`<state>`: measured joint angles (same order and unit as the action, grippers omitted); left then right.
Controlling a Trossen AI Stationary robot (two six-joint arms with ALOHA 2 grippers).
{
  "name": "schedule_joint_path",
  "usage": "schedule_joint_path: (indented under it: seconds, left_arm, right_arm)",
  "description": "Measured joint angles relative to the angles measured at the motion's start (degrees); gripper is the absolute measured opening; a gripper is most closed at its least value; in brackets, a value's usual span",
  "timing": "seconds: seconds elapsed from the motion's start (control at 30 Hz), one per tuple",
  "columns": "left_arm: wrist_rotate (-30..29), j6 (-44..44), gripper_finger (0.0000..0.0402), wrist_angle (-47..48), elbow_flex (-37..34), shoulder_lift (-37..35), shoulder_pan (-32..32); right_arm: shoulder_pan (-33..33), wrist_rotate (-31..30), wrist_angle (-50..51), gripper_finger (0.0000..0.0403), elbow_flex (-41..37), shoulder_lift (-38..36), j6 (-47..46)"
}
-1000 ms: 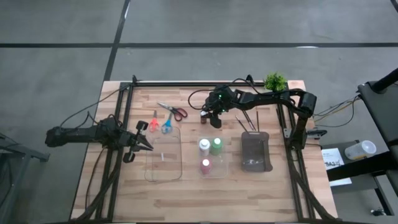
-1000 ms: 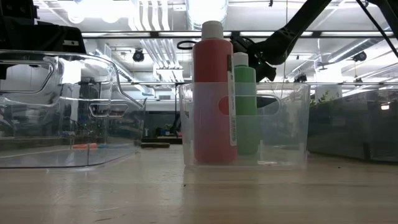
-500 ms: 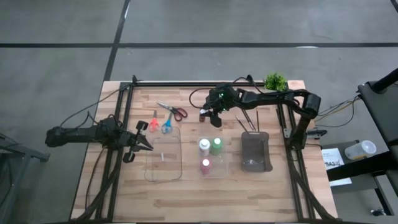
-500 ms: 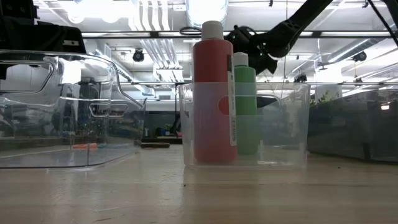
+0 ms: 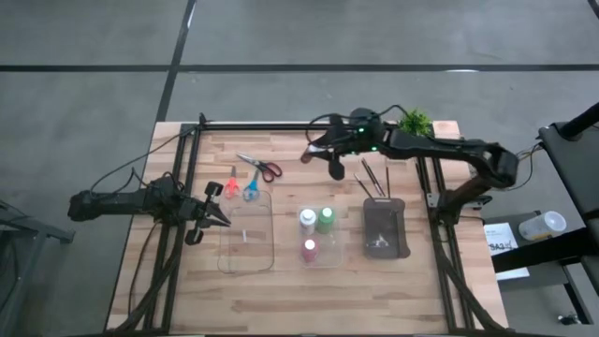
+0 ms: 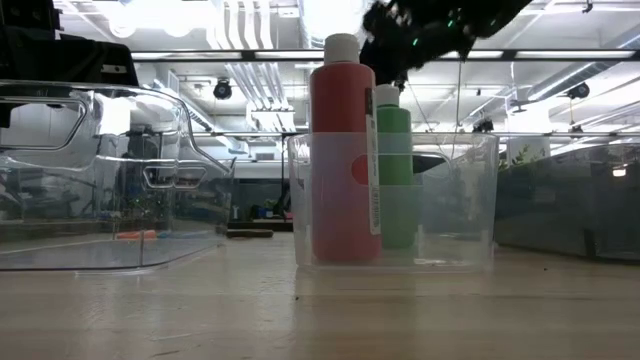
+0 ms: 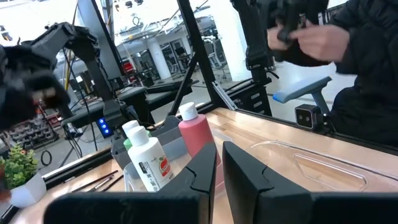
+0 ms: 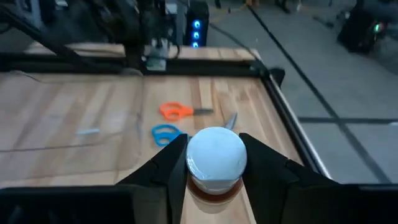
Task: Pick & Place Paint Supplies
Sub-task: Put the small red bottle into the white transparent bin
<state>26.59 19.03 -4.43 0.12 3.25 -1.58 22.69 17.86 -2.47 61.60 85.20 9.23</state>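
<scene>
- Clear bin (image 5: 316, 251), the landmark, mid-table: red bottle (image 5: 309, 249), white bottle (image 5: 306, 220) and green bottle (image 5: 326, 219) upright inside.
- Left gripper (image 5: 223, 217): left of the bin, over the clear tray's (image 5: 246, 236) edge; fingers nearly together, holding nothing.
- Orange scissors (image 5: 231, 187), blue scissors (image 5: 252, 189), red scissors (image 5: 261, 167): on the table beyond-left of the bin.
- Brushes (image 5: 372, 178): beyond-right of the bin.
- Right gripper (image 8: 213, 163): raised beyond the bin, fingers clamped on a white-capped brown bottle (image 8: 215, 159).
</scene>
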Motion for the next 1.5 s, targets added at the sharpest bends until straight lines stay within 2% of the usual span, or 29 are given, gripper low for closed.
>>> schedule_joint_path:
  seconds: [0.13, 0.27, 0.43, 0.63, 0.8, 0.9, 1.03, 1.5]
  left_arm:
    - [0.0, 0.0, 0.0036, 0.0, 0.0, 0.0, 0.0]
    - [0.0, 0.0, 0.0036, 0.0, 0.0, 0.0, 0.0]
    - [0.0, 0.0, 0.0036, 0.0, 0.0, 0.0, 0.0]
    - [0.0, 0.0, 0.0036, 0.0, 0.0, 0.0, 0.0]
    - [0.0, 0.0, 0.0035, 0.0, 0.0, 0.0, 0.0]
    - [0.0, 0.0, 0.0035, 0.0, 0.0, 0.0, 0.0]
    - [0.0, 0.0, 0.0035, 0.0, 0.0, 0.0, 0.0]
    - [0.0, 0.0, 0.0035, 0.0, 0.0, 0.0, 0.0]
  right_arm:
    - [-2.4, -1.1, 4.7, 0.0124, 0.0, -6.2, 0.2]
    - [-6.8, -6.8, 9.8, 0.0124, 0.0, -11.9, 0.2]
    - [-14.8, -13.6, 14.6, 0.0124, 0.0, -17.1, -3.0]
    - [-25.6, -22.7, 20.1, 0.0125, 0.0, -19.0, -8.5]
    - [-34.6, -27.1, 21.9, 0.0125, 0.0, -18.1, -12.1]
    - [-39.3, -32.0, 22.1, 0.0125, 0.0, -16.9, -13.8]
    - [-43.6, -36.5, 22.0, 0.0125, 0.0, -14.1, -16.7]
    - [-46.5, -38.0, 20.8, 0.0125, 0.0, -2.1, -29.7]
